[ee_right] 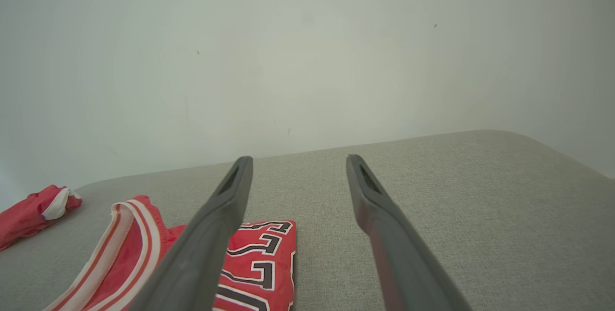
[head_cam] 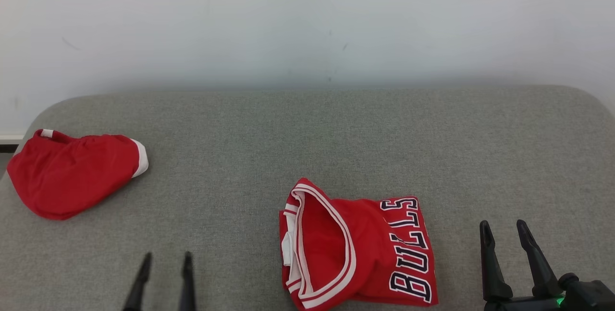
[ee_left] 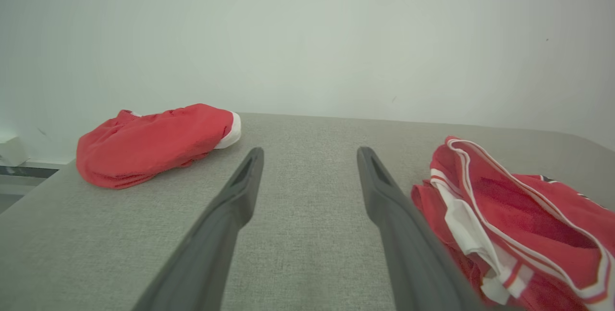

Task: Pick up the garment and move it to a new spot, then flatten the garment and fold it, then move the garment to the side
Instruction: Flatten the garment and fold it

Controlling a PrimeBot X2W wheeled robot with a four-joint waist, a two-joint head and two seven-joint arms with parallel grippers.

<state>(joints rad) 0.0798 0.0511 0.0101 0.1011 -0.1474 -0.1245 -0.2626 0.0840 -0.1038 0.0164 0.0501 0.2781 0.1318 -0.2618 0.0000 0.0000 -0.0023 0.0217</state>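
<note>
the folded jersey is cut off at the head view's bottom edge. left gripper and right gripper flank it, pointing forward, fingers spread wide, empty.

The left gripper rises from the bottom centre of the frame, its two dark fingers spread wide with only bare grey cushion between them. At mid-left lies a rumpled red bundle with a white cuff. A red jersey with white-and-red trim fills the lower right, just beside the right-hand finger, under a pale wall.
</note>
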